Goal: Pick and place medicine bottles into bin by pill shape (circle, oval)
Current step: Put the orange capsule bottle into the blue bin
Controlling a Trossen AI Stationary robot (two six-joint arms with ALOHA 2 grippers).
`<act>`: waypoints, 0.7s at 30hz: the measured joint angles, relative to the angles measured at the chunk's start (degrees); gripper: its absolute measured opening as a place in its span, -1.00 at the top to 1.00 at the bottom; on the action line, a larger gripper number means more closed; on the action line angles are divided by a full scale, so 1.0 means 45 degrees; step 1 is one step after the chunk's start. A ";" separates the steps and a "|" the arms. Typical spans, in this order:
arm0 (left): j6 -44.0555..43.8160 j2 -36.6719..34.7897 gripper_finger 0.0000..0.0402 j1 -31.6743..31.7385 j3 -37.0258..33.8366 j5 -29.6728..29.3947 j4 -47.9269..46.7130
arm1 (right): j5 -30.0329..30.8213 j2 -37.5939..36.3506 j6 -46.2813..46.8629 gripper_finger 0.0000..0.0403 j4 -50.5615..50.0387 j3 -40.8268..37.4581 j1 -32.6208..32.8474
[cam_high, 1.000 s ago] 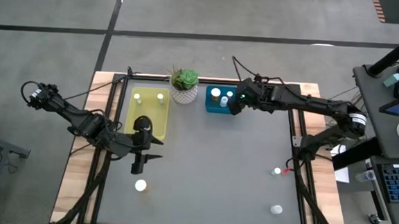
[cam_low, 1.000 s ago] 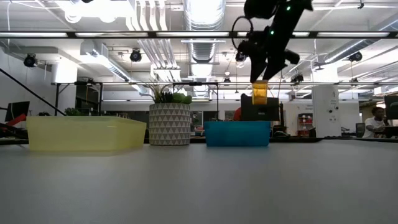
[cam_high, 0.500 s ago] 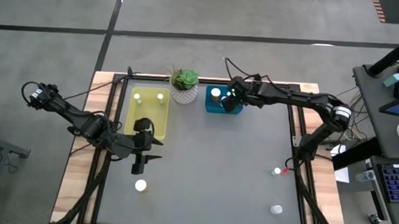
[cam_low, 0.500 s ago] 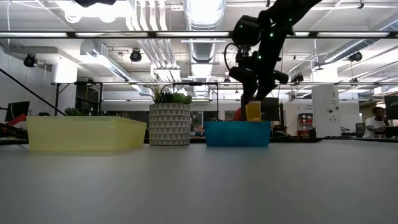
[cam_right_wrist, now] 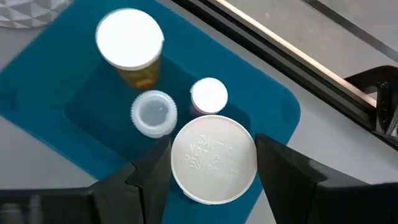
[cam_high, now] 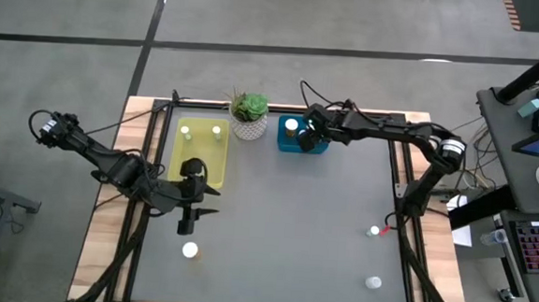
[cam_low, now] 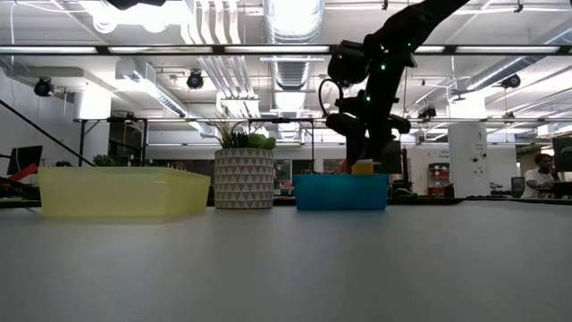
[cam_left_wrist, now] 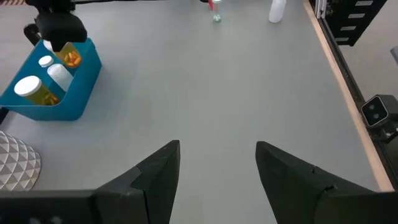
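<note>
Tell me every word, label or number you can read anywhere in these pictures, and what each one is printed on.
"CAUTION NOT ... RESISTANT", embossed, only partly legible: on the round white cap of the medicine bottle gripped by the right end effector over the blue plastic bin.
Other bottle caps in the bin: no readable text.
Loose bottles on the grey table: too small to read.
Signs in the room behind: too blurred to read.

Left arm: dark, jointed links are seen, with thin black cable looped near the base end.
Right arm: a dark body is shown, with a pale band near one joint; a small green light is lit, and cable loops are seen.
Left gripper: two dark, matte, wedge-shaped fingers.
Right gripper: similar dark fingers; markings possibly present, not legible.
</note>
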 joint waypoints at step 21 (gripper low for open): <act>0.0058 -0.0023 0.03 -0.0005 -0.0010 -0.0296 -0.0001 | -0.0050 0.0767 -0.0004 -0.37 0.0141 -0.0015 -0.0004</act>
